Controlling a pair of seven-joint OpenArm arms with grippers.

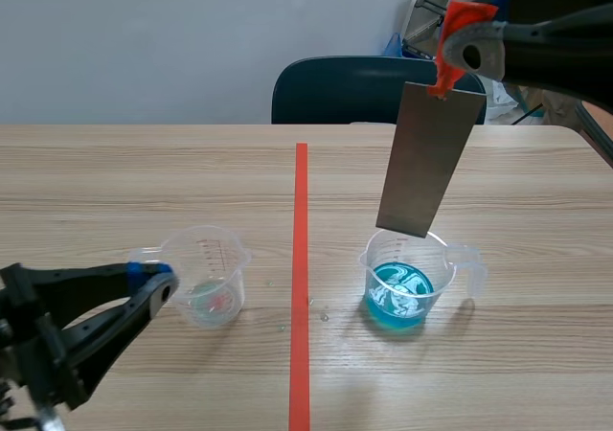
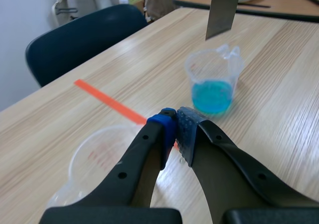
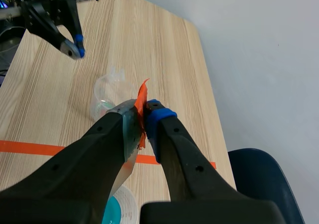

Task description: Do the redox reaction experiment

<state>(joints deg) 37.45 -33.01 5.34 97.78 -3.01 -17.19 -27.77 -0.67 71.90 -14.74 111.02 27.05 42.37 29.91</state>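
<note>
Black fingers of the right gripper (image 3: 143, 112) are clamped on an orange tab (image 1: 461, 17) from which a grey metal plate (image 1: 429, 158) hangs, tilted, its lower edge just above a clear beaker (image 1: 437, 255) of blue liquid (image 1: 397, 303). Across the red tape line (image 1: 301, 259), the left gripper (image 2: 177, 133) moves low with its pads pressed together on nothing, just beside a second clear beaker (image 1: 206, 273) on the wooden table (image 1: 115, 182).
</note>
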